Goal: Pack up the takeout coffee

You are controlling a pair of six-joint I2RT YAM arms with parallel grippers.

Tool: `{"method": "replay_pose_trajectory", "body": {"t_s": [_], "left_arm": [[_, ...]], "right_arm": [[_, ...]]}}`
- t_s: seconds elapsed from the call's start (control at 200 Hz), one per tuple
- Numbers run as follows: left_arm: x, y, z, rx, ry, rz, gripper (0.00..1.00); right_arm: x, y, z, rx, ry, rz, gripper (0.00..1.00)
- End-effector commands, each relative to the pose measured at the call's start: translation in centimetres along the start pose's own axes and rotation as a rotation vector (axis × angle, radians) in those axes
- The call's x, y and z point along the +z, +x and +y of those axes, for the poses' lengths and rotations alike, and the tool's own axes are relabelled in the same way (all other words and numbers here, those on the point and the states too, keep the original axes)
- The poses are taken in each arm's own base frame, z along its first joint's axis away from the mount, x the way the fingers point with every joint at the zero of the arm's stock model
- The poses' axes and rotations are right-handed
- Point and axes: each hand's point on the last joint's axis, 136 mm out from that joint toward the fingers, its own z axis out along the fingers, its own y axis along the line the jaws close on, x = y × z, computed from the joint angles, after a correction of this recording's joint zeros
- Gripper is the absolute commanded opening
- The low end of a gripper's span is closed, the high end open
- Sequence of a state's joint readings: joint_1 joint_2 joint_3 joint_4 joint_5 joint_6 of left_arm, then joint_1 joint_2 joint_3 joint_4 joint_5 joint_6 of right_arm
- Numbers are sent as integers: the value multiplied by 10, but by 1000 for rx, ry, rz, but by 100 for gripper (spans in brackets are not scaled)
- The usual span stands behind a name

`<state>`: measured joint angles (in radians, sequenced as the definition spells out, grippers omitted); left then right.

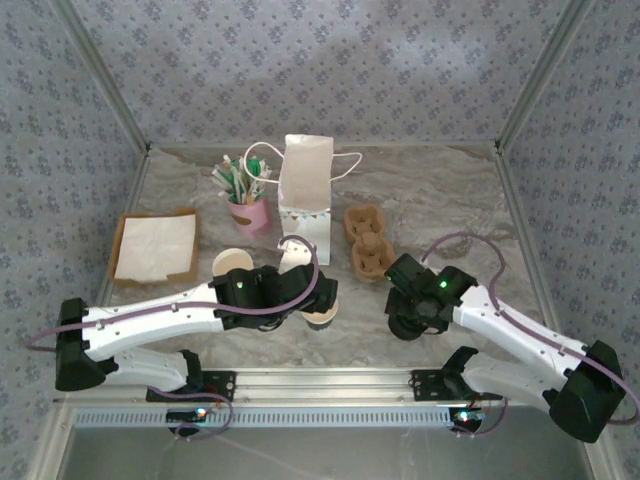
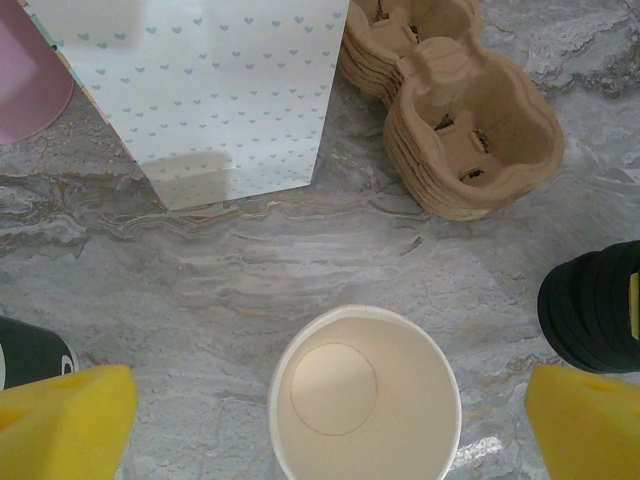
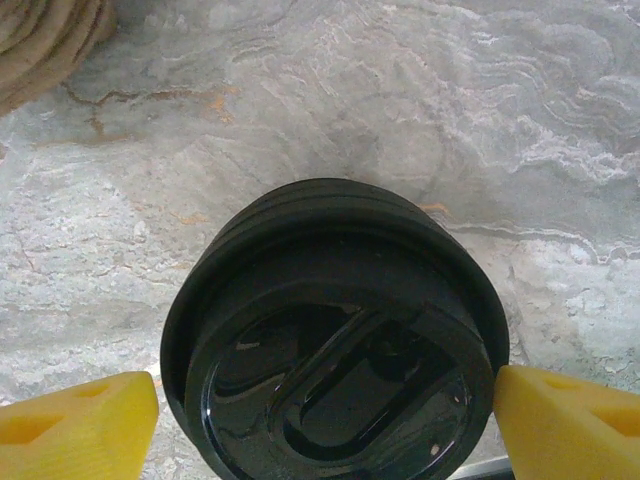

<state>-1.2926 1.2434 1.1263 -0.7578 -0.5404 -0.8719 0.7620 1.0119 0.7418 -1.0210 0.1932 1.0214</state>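
we see the takeout coffee cup (image 2: 365, 400) standing upright and uncovered (cream inside) just in front of the paper bag (image 2: 210, 90). the left gripper (image 2: 325, 425) is spread wide around it, its jaws standing clear of the cup on either side. off to the bag's front right, the right gripper (image 3: 325, 420) is closed across the black lid (image 3: 335, 330), jaws against its rim at both sides.
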Motion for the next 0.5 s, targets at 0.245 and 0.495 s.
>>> {"method": "replay_pose_trajectory", "body": {"t_s": [0.245, 0.495], "left_arm": [[-8, -9, -1, -1, 15, -40, 99], [-8, -10, -2, 3, 13, -41, 100]], "right_arm": [[3, 4, -10, 11, 53, 6, 85], [2, 3, -9, 12, 44, 3, 80]]}}
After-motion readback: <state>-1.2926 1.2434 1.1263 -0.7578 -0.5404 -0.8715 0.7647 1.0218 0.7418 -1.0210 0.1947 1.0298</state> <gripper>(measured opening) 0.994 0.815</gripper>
